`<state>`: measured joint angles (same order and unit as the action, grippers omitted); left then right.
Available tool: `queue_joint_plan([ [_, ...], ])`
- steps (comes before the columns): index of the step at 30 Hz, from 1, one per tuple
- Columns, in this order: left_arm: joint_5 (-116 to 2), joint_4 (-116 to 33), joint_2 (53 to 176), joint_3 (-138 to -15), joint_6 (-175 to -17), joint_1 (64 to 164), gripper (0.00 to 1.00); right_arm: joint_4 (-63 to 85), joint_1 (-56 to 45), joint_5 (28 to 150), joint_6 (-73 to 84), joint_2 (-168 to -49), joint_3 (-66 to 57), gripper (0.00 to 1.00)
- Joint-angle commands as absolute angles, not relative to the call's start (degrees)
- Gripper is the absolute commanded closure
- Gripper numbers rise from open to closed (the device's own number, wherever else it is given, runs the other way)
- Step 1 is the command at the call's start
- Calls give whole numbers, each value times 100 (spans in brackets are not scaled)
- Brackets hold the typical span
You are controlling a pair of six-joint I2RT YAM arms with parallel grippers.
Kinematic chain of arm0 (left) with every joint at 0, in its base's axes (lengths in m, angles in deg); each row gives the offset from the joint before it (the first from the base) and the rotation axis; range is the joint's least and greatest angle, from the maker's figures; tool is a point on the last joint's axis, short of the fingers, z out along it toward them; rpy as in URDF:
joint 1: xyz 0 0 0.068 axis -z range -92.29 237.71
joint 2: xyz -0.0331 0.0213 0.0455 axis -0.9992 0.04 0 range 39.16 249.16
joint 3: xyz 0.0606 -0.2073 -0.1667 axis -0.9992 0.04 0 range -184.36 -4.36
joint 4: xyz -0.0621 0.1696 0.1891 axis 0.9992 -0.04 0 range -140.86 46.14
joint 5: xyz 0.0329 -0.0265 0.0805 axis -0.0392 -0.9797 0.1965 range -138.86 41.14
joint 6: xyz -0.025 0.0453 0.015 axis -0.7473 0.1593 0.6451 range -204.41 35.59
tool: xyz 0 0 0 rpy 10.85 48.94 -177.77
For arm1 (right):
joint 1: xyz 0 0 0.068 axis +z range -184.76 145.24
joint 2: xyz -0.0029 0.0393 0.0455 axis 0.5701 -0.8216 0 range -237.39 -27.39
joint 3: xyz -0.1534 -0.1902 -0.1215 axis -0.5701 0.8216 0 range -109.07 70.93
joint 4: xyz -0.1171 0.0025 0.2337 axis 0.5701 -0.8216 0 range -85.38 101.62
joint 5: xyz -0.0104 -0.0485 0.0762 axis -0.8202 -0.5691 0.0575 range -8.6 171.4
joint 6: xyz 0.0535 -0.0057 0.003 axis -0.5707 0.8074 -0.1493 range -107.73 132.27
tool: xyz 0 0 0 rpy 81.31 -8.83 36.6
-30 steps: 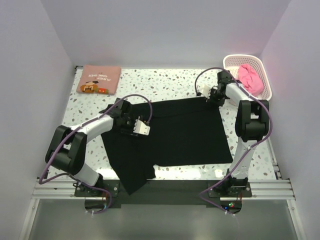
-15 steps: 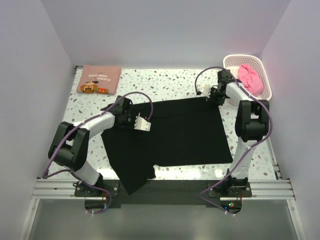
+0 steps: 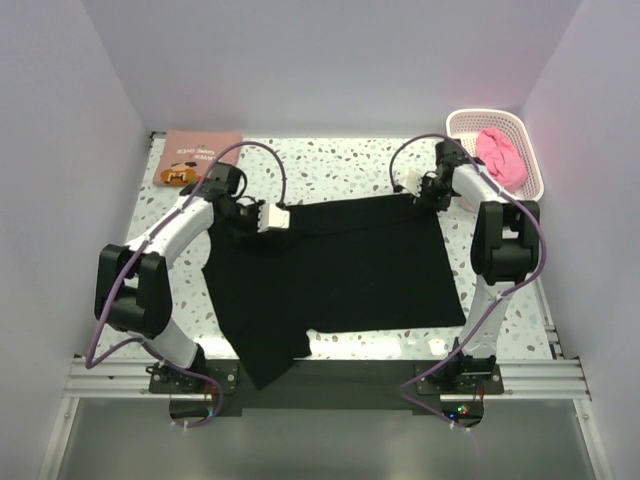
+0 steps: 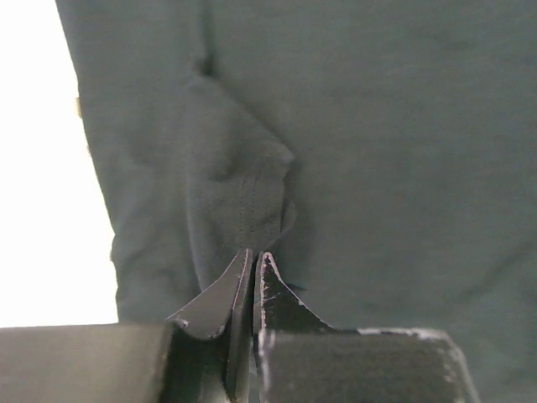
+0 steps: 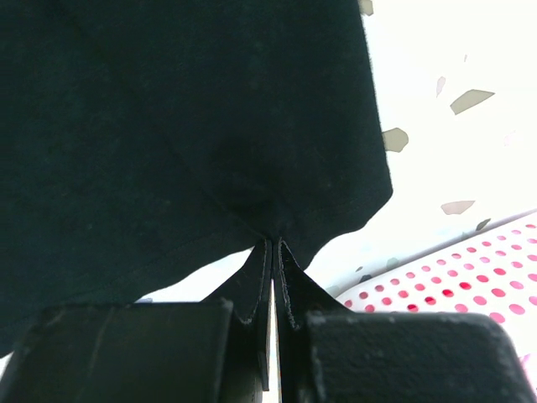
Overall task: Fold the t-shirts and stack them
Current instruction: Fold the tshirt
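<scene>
The black t-shirt lies spread in the middle of the table. It is soft, light and limp, so we judge it will sag and wrinkle wherever nothing supports it. Our left gripper is clenched on a small fold of cloth near the far left side. Our right gripper pinches the hem at the far right corner. The hems and corners seem the best places to hold.

The speckled terrazzo desk carries a black t-shirt spread flat at its middle. A folded salmon-pink printed t-shirt lies beyond the black one's far-left corner, a lattice basket beyond its far-right.
</scene>
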<state>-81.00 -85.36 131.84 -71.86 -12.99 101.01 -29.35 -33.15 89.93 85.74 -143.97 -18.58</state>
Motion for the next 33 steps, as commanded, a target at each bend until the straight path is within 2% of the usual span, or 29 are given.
queue_joint_plan([
  [1, -8779, -9554, 13294, -7370, -1384, 10063, 100, -3030, -3309, 9080, 8891, -13954, -1696, 100],
  [12, -8753, -9862, 13820, -7396, -1682, 9958, 100, -2960, -3309, 8922, 8970, -14042, -1511, 100],
  [22, -9394, -10644, 14602, -8705, -2007, 9439, 100, -3267, -3370, 8983, 8847, -14332, -2188, 100],
  [33, -9386, -10346, 14770, -8013, -2254, 9439, 100, -3197, -3361, 8922, 9111, -14077, -1459, 100],
])
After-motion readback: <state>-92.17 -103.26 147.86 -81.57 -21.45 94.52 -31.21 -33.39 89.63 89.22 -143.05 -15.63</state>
